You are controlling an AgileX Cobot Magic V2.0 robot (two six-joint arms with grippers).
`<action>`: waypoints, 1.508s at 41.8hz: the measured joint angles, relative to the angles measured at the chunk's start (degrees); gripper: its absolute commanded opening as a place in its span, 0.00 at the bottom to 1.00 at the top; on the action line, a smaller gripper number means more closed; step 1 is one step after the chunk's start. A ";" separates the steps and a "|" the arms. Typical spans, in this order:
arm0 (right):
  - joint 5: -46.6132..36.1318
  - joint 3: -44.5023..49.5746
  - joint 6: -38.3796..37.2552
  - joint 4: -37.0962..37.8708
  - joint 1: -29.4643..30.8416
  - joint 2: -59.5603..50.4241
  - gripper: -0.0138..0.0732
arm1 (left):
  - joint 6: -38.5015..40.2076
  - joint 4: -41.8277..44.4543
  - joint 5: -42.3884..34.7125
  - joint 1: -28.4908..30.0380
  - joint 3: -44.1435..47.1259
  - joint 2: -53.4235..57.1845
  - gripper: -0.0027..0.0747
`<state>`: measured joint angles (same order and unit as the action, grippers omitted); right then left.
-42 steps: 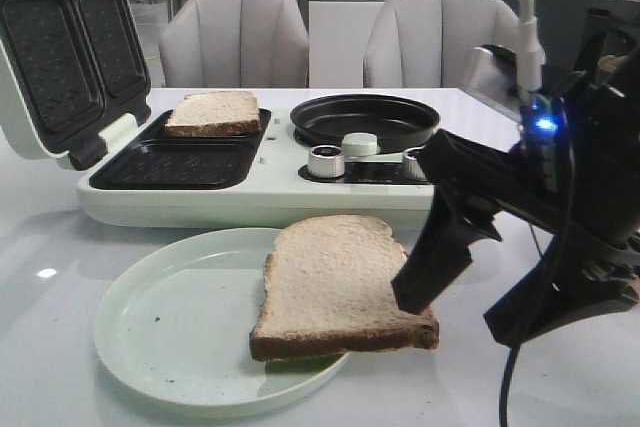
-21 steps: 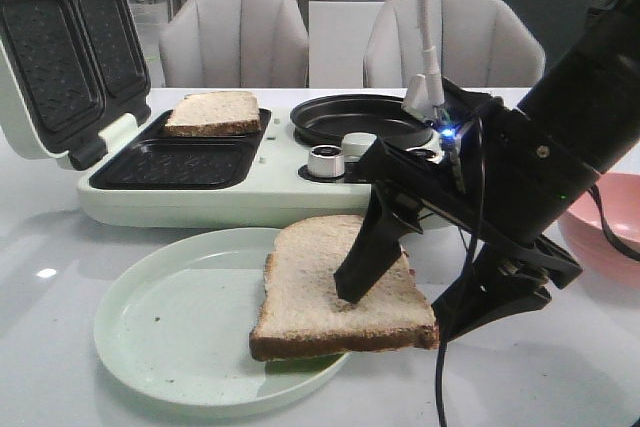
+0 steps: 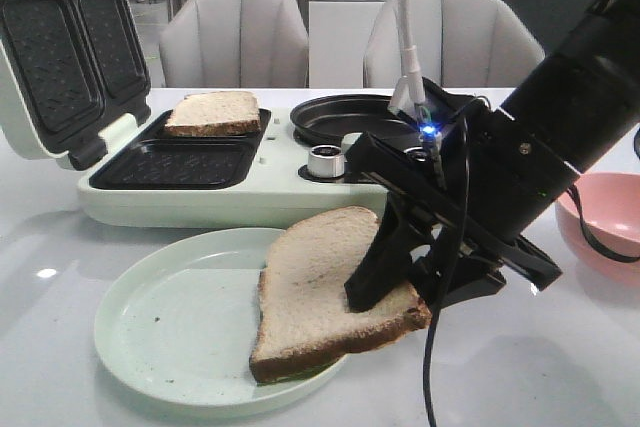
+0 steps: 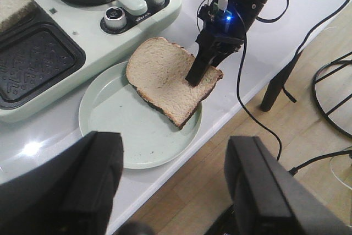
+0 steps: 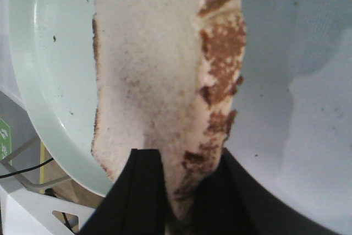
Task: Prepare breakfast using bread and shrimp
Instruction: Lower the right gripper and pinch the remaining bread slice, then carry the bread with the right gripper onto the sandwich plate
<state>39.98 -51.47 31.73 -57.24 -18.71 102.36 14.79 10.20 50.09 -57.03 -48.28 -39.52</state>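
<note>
One bread slice [image 3: 315,282] lies half on the pale green plate [image 3: 165,332]. My right gripper [image 3: 385,292] is shut on its right edge, which is raised off the table. The right wrist view shows the slice [image 5: 148,64] pinched between the black fingers [image 5: 146,191]. The left wrist view shows the same slice [image 4: 165,72] with the right gripper [image 4: 199,74] on it. The second slice [image 3: 213,112] sits in the sandwich maker's back tray. My left gripper [image 4: 176,152] is open and empty, above the table's front edge. The shrimp is out of view.
The white sandwich maker [image 3: 230,202] stands behind the plate with its lid [image 3: 50,47] open at the left and a black round pan [image 3: 350,117] at the right. A pink bowl [image 3: 610,212] is at the far right. Two chairs stand behind the table.
My right gripper has come in from the right, closed on the plate slice's right edge and lifted that edge a little. The slice in the sandwich maker has not moved.
</note>
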 measured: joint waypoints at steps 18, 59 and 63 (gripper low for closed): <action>2.29 0.10 0.92 1.31 0.00 -9.51 0.28 | 0.00 0.00 0.00 0.00 0.00 0.00 0.62; -4.49 -34.20 12.39 -23.36 -7.30 13.83 0.29 | 0.00 0.00 -2.61 0.00 0.00 0.00 0.62; -4.12 -38.14 12.39 -24.11 -7.80 18.32 0.32 | 0.00 0.00 -2.61 0.00 0.00 0.00 0.62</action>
<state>35.86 -89.61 44.12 -81.34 -26.50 120.68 14.79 10.20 47.48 -57.03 -48.28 -39.52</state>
